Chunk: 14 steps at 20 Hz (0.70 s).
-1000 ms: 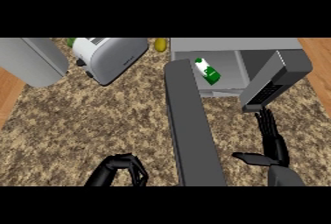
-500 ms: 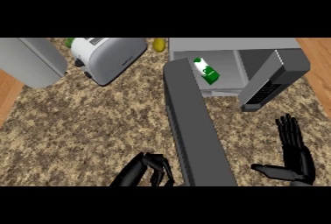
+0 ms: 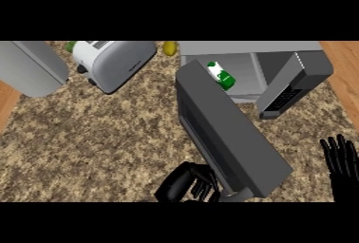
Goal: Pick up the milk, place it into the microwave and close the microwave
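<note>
At the near edge, the left hand, fingers curled and grasping nothing, presses against the free end of the open microwave door. It could slide off that end and leave the door ajar. The right hand rests open at near right. Farther back, the milk sits inside the microwave, near the opening, where a closing door might clip it.

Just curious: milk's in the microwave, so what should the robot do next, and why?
Probably swing the door shut with the left hand: the milk already sits inside the microwave, the door stands open, and that hand is beside its free end.
</note>
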Each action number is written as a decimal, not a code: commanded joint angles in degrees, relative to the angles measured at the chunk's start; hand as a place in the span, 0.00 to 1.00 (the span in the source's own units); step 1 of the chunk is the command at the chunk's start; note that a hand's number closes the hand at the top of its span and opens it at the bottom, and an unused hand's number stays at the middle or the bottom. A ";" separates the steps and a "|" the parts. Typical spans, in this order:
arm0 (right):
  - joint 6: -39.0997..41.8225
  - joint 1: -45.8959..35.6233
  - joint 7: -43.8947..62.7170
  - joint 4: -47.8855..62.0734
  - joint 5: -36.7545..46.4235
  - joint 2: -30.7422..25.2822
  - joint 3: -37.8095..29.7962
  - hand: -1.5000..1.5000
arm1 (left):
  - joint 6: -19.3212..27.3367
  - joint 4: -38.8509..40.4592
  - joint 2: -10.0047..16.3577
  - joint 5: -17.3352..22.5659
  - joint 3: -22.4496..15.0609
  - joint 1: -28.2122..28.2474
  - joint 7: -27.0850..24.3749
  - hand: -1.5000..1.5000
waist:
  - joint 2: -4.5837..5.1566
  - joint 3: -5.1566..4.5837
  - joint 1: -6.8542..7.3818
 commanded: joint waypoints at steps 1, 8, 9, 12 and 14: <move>5.32 2.79 2.62 -7.91 -3.57 -0.59 1.71 0.00 | 4.73 7.14 -0.84 7.50 -4.85 -8.50 -0.13 1.00 | 0.39 -0.06 -1.12; 6.41 4.29 6.83 -15.57 -6.21 -2.60 3.11 0.00 | 12.74 9.49 -0.86 15.22 -9.84 -17.56 1.45 1.00 | 0.97 -0.15 -4.91; 6.30 2.64 8.93 -15.45 -7.23 -3.15 3.11 0.00 | 13.39 10.40 -0.86 16.13 -10.08 -18.80 2.03 1.00 | 1.22 -0.16 -5.02; 6.41 2.02 9.57 -17.18 -7.79 -3.24 3.79 0.00 | 16.56 10.62 -0.86 18.00 -11.49 -21.49 3.37 1.00 | 1.48 -0.15 -6.81; 6.57 1.92 10.35 -18.73 -8.03 -3.83 4.01 0.00 | 17.99 11.63 -0.86 19.64 -9.36 -23.81 2.95 1.00 | 1.81 -0.24 -8.30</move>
